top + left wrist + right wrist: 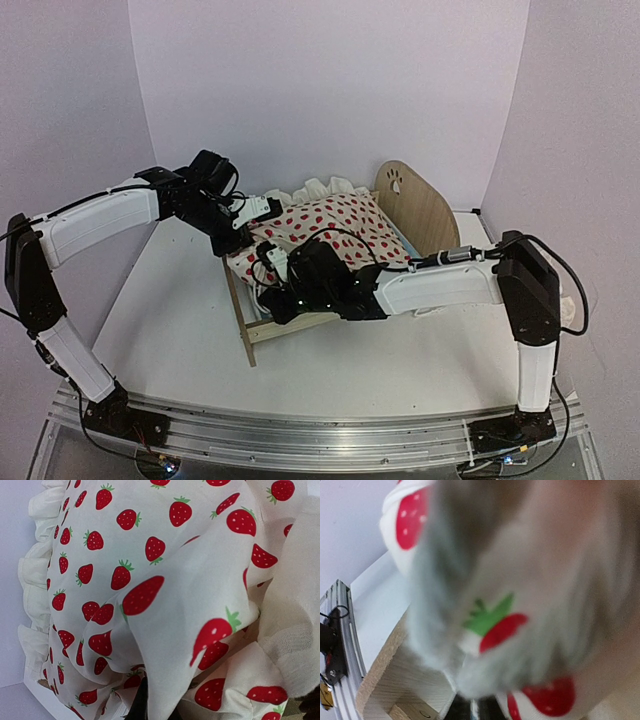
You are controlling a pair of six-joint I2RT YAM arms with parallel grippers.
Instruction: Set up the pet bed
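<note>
The pet bed (415, 205) is a light-wood frame with a paw-print headboard at the back right and a low footboard (243, 318) at the front left. A cream duvet (335, 225) printed with red strawberries lies bunched over it. A sliver of blue mattress (404, 242) shows by the headboard. My left gripper (240, 238) is at the duvet's far left edge, shut on a fold of the duvet (165, 645). My right gripper (272, 300) is at the foot end, shut on the duvet (520, 630) just above the footboard (395, 680). Cloth hides most of both grippers' fingers.
The bed stands in the middle of a white table (400, 370) with lilac walls behind and on both sides. A metal rail (300, 435) carrying the arm bases runs along the near edge; the same rail (340, 630) shows in the right wrist view.
</note>
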